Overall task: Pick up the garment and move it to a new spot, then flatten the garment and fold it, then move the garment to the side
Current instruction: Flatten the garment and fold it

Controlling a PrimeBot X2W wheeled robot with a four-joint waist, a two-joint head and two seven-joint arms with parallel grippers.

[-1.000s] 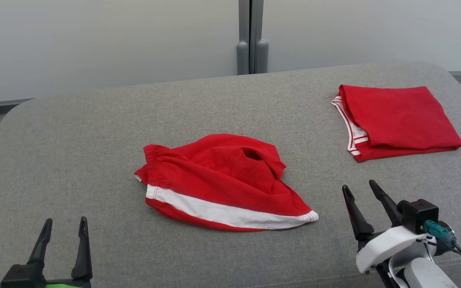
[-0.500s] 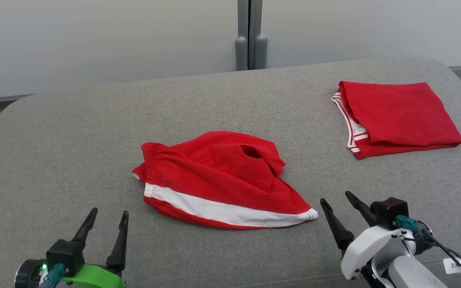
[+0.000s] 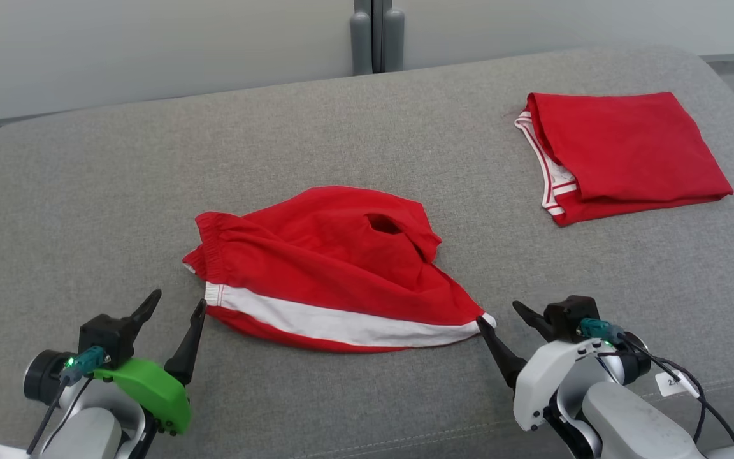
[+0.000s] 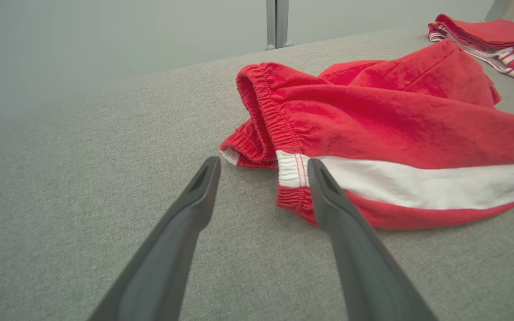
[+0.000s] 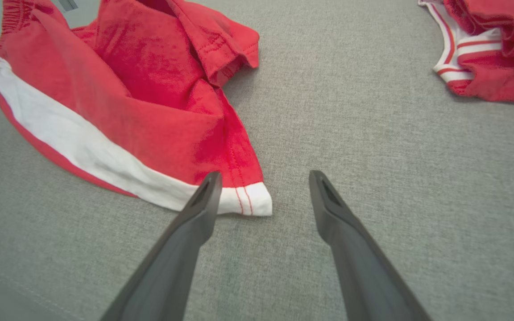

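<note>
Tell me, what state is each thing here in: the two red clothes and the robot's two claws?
Red shorts: crumpled and unfolded, lying loose on the grey cushion, not held.
Folded garment: neatly folded, lying apart at the far right.
Left gripper: open, holding nothing, by the shorts' waistband end.
Right gripper: open, holding nothing, by the shorts' hem corner.

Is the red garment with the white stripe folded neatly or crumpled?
Crumpled. The garment lies bunched on the grey surface, with deep wrinkles and its waistband curled up, not in flat layers.
</note>
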